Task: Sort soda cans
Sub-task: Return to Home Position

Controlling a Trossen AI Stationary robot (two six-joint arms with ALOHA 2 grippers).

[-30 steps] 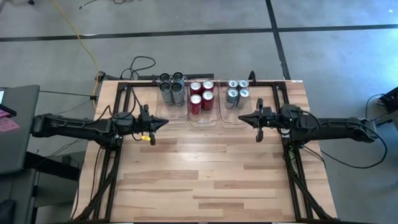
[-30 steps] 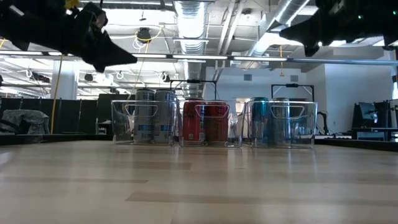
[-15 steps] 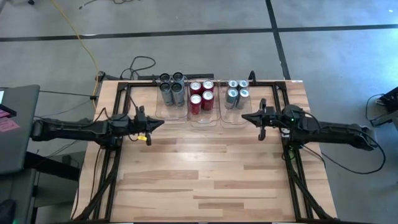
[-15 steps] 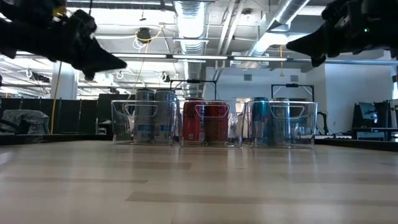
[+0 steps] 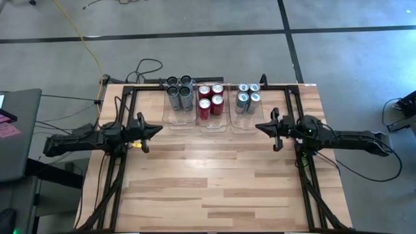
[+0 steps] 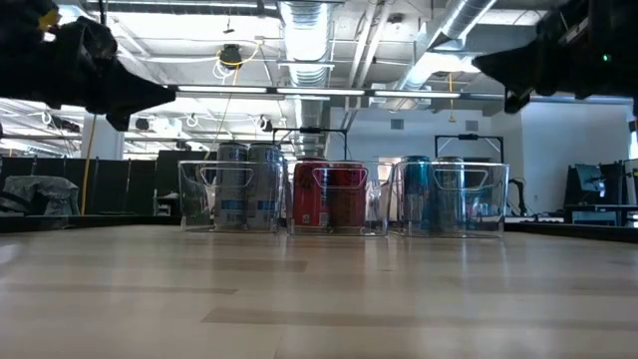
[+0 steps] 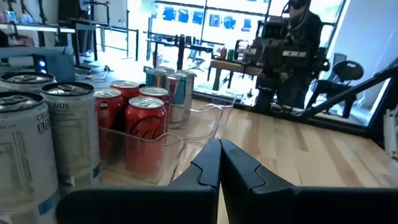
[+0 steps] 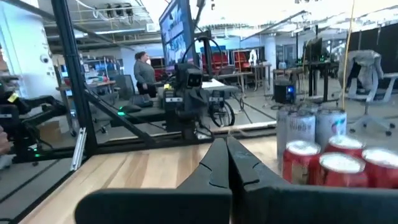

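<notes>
Fingers (image 7: pixel 208 167) pressed together, empty, both grippers.
High: left gripper (image 5: pixel 155 129), right gripper (image 5: pixel 259 127) well apart, near bins (image 5: pixel 213 123); soda cans (image 5: pixel 210 99) inside, far edge of table (image 5: pixel 214 182).
Low: grey, red, blue groups side by side.
Wrists: tips meet, nothing held.

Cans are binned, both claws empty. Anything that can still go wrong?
1. Left claw hangs just off the corner of the grey-can bin; right claw is similarly near the blue-can bin. A sideways swing might clip one.
2. All three bins sit at the far edge of the table, so a knock could push soda cans off.
</notes>
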